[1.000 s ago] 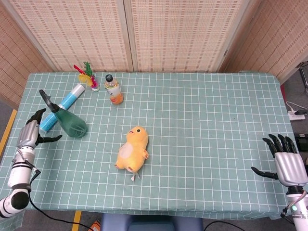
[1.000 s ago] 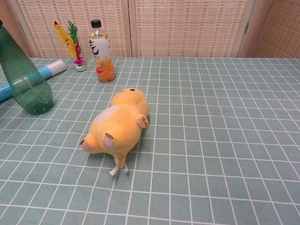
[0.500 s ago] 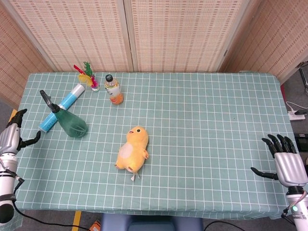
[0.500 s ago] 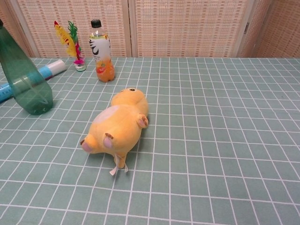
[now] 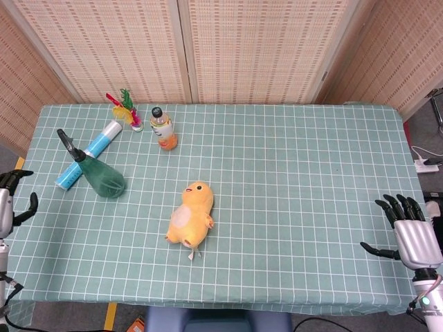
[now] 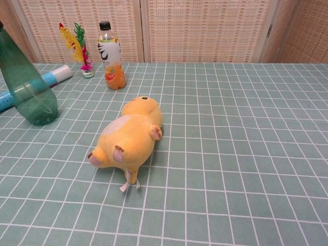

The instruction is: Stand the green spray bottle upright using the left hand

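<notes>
The green spray bottle [image 5: 100, 176] stands upright on its base at the left of the table, its black nozzle [image 5: 68, 142] pointing up and left; the chest view shows its green body [image 6: 26, 87] at the left edge. My left hand [image 5: 8, 202] is off the table's left edge, well clear of the bottle, fingers apart and holding nothing. My right hand [image 5: 410, 235] hovers at the table's right front corner, fingers spread, empty. Neither hand shows in the chest view.
A blue and white tube [image 5: 90, 153] lies just behind the spray bottle. A feathered shuttlecock [image 5: 126, 111] and a small orange drink bottle [image 5: 163, 129] stand at the back left. A yellow plush chick [image 5: 191, 214] lies mid-table.
My left hand has drawn back leftward from beside the spray bottle to beyond the table's edge. The bottle stays standing. The right hand has hardly moved.
</notes>
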